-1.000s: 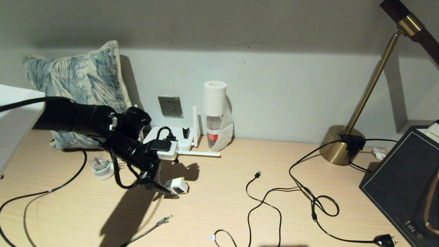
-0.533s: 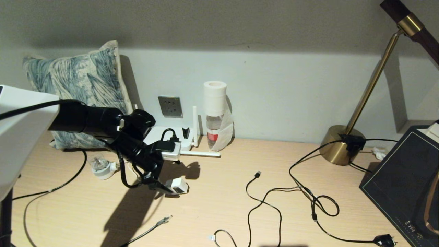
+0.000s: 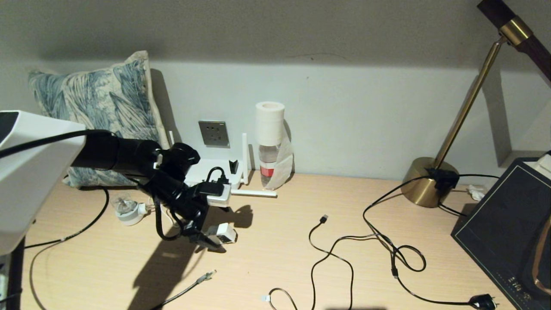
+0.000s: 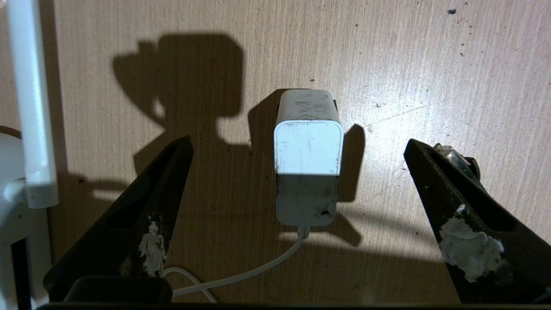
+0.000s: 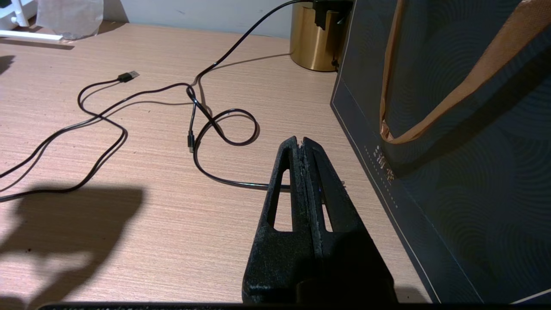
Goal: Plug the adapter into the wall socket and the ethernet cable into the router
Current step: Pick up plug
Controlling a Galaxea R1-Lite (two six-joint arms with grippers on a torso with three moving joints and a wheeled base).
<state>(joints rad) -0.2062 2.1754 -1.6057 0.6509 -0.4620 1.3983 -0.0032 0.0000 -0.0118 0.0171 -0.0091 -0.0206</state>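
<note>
The white cube adapter (image 3: 226, 234) lies on the desk with its thin white cord (image 4: 241, 275) trailing back under the arm. My left gripper (image 3: 211, 238) hovers just over it, open. In the left wrist view the adapter (image 4: 308, 168) sits midway between the two wide-apart fingers of my left gripper (image 4: 299, 144), touching neither. The grey wall socket (image 3: 214, 133) is on the wall behind the white router (image 3: 200, 168). The ethernet cable (image 3: 202, 279) lies near the front edge, its clear connector free. My right gripper (image 5: 300, 141) is shut and empty at the right.
A patterned pillow (image 3: 99, 107) leans at the back left, and a round white-and-grey plug (image 3: 128, 212) lies before it. A bottle under a paper roll (image 3: 269, 146) stands beside the router. Black USB cable (image 3: 323, 219), brass lamp base (image 3: 426, 185), dark bag (image 3: 508, 224) and black mains plug (image 3: 482, 301) fill the right.
My left arm has shifted a little to the right, bringing the open gripper closer over the adapter. The adapter and cables have stayed put.
</note>
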